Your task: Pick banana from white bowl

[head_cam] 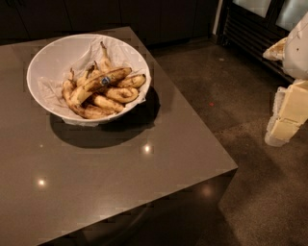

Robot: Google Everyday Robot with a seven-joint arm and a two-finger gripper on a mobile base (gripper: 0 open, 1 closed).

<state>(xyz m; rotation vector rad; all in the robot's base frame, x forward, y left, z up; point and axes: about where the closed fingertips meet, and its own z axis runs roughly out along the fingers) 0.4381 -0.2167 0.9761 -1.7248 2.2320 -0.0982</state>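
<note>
The grey-brown worktop (120, 182) fills the near left, its glossy top showing small light spots. At the right edge, off the worktop and over the floor (231, 96), is the pale pincer (286, 117), well apart from the bowl; it is fully open and holds nothing. Further back on the worktop stands the white bowl (53, 53), lined with crumpled paper (82, 50). The banana (91, 85), with a blue sticker, lies atop the shorter, browner bananas (118, 94) inside. Dark cabinets (96, 14) stand behind.

High camera overlooks table (120, 187), claw (287, 117) at right edge.
</note>
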